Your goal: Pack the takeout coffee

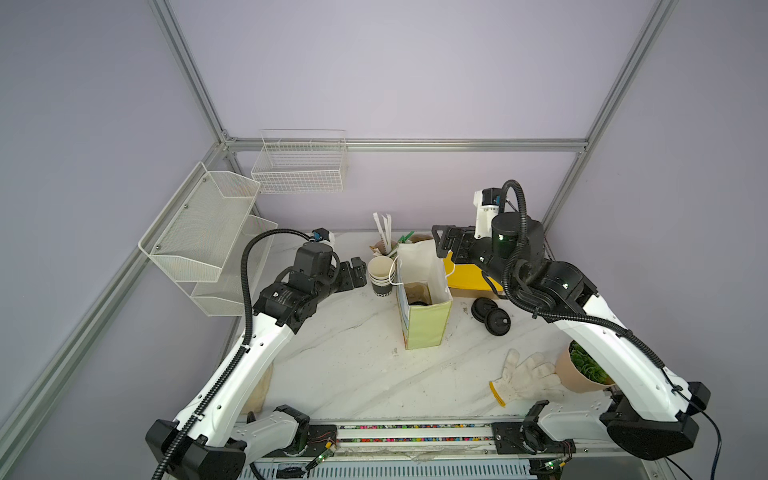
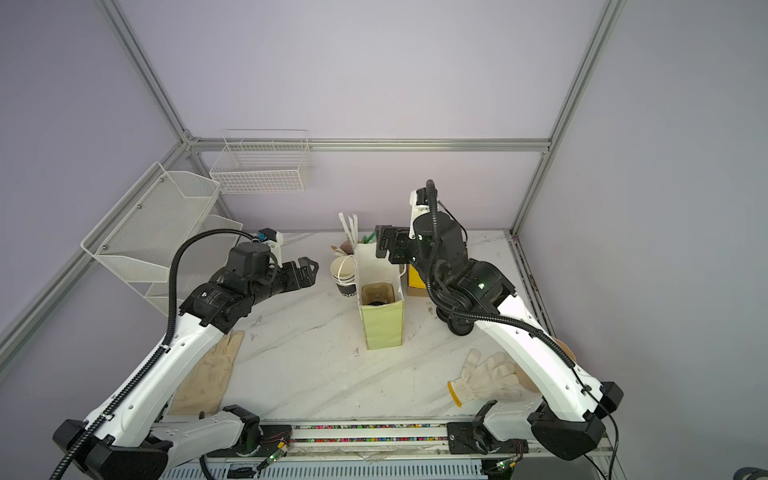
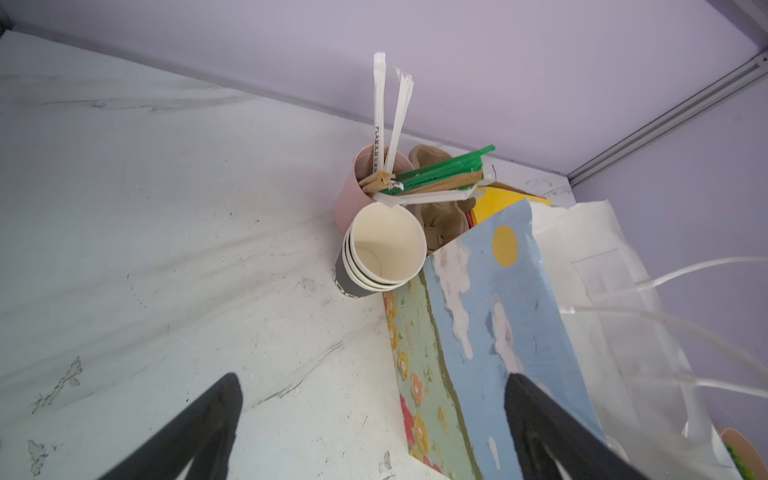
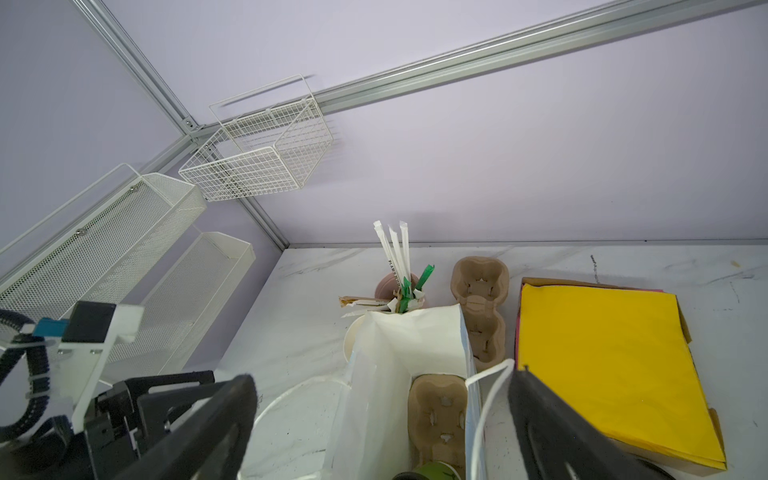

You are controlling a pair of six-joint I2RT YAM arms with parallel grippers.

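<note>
Nearest, two pale work gloves (image 2: pixel 486 380) lie on the white marbled worktop (image 1: pixel 353 365). Beyond them one paper bag (image 1: pixel 426 328) stands open. The single takeout coffee (image 4: pixel 434 473) sits deep inside it on a pulp carrier (image 4: pixel 438 411), apparently upright, dark top upward. The left gripper (image 2: pixel 311 272) gapes empty beside the nested cups (image 1: pixel 380 274). The right gripper (image 1: pixel 440 243) hangs wide open, holding nothing, over the bag's rim. Two black lids (image 1: pixel 492 316) lie alongside. The lilac walls behind carry a mesh shelf (image 1: pixel 199 232) and a wire basket (image 1: pixel 299 166).
</note>
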